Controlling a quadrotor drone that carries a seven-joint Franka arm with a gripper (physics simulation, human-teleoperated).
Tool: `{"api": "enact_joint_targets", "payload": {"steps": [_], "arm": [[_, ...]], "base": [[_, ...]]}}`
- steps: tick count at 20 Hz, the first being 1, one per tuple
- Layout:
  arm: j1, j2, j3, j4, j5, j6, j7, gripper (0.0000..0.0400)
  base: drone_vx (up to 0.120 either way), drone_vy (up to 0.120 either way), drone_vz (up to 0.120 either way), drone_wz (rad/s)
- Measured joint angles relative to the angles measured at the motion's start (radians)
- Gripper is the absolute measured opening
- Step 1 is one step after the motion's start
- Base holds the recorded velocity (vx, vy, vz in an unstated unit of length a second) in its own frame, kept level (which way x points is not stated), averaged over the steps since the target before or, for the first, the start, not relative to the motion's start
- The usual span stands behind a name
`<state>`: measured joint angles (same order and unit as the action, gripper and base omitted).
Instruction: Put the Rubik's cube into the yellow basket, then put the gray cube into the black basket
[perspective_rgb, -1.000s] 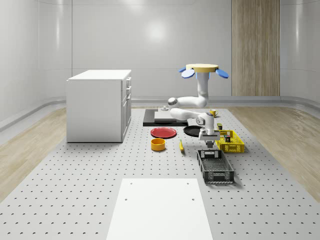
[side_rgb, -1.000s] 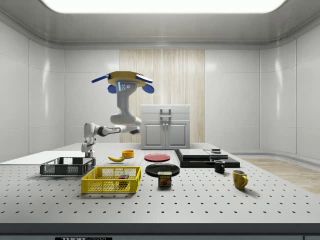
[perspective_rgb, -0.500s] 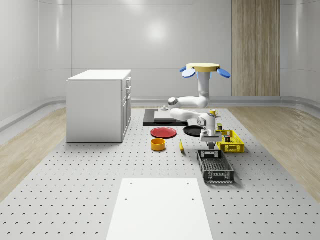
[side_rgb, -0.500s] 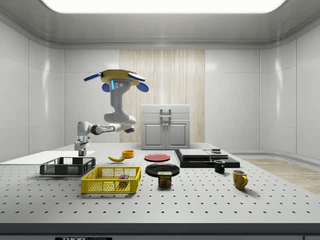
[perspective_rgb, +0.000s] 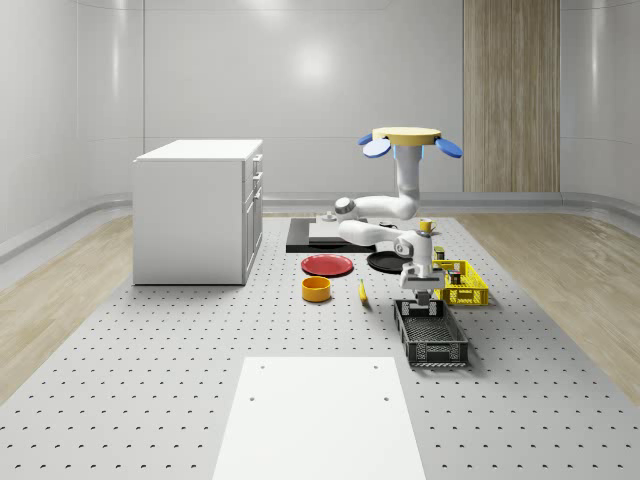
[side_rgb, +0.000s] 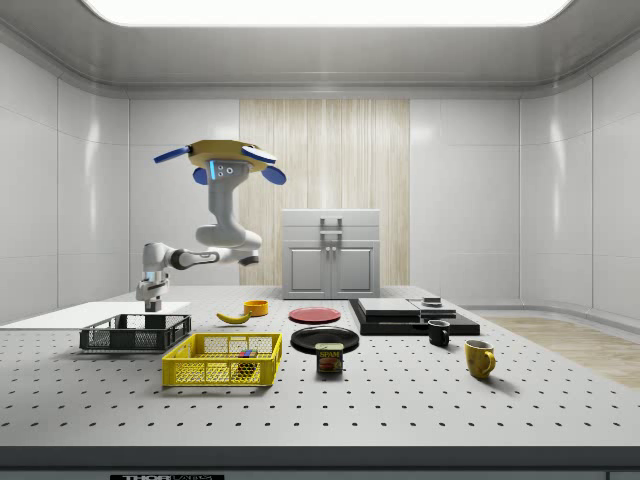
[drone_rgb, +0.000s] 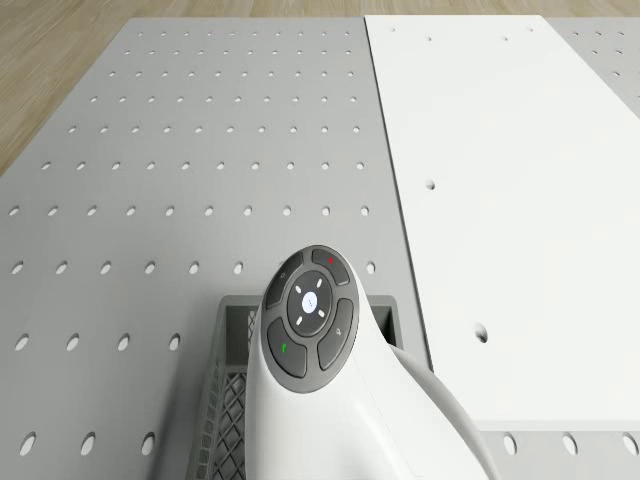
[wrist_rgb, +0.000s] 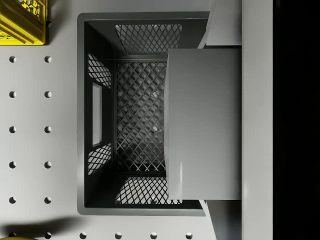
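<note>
While the drone (side_rgb: 220, 158) hovers high over the counter (perspective_rgb: 150, 370), its arm reaches down and the pincer (perspective_rgb: 420, 303) hangs right above the black basket (perspective_rgb: 432, 336). The pincer squeezes the gray cube (wrist_rgb: 202, 122), and the basket sits just under the cube. Beside the pincer is the yellow basket (side_rgb: 222, 360) with the Rubik's cube (side_rgb: 245, 353) inside.
</note>
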<state>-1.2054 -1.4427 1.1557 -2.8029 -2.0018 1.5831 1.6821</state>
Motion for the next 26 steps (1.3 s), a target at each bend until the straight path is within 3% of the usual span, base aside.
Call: {"api": "enact_joint_targets", "payload": {"steps": [12, 26], "arm": [[-0.021, 0.002, -0.105, 0.049, -0.098, 0.054, -0.005, 0.025], [-0.042, 0.034, -0.221, 0.122, -0.212, 0.104, -0.017, 0.0262]], "base": [[0.007, 0.0, 0.0, 0.0], [0.0, 0.0, 0.0, 0.0]]}}
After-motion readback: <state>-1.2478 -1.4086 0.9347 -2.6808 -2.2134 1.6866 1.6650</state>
